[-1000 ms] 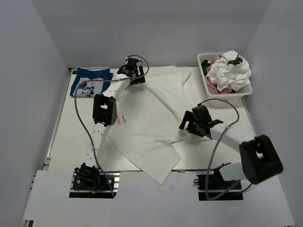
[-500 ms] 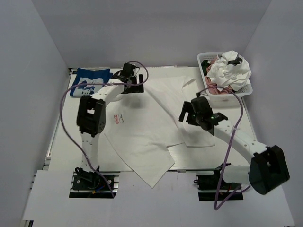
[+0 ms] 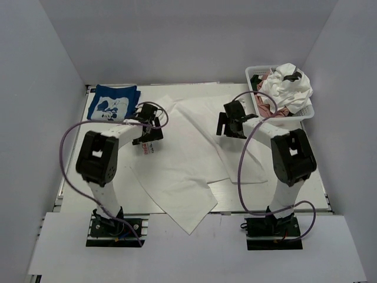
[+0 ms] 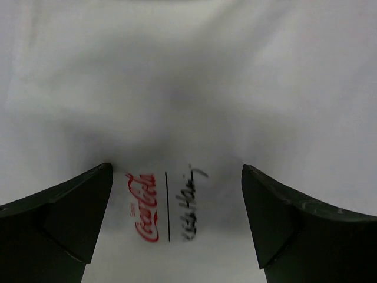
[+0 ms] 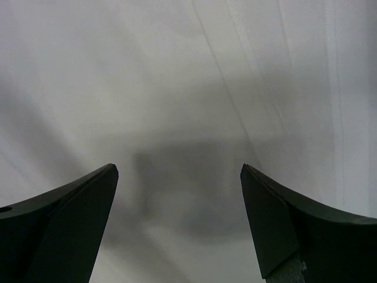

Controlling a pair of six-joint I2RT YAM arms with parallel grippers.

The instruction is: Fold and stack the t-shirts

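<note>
A large white cloth t-shirt [image 3: 188, 159] lies spread and creased mid-table, a small red script logo [image 4: 144, 206] near its left edge; a folded blue tee [image 3: 112, 105] sits far-left; the left gripper [image 4: 177, 177] and right gripper [image 5: 179, 177] hang above the white one, fingers apart; pale table [image 3: 88, 177], grey walls [image 3: 188, 41].

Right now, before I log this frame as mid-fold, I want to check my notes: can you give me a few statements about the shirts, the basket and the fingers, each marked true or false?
1. The left fingers stand open above the red logo on the large white t-shirt. True.
2. The right fingers are shut on a fold of cloth. False: they stand open with nothing between them and white cloth below.
3. The mesh basket holds crumpled white cloth and some pink cloth. True.
4. The blue t-shirt lies in the mesh basket. False: it lies on the table at the far left corner.
</note>
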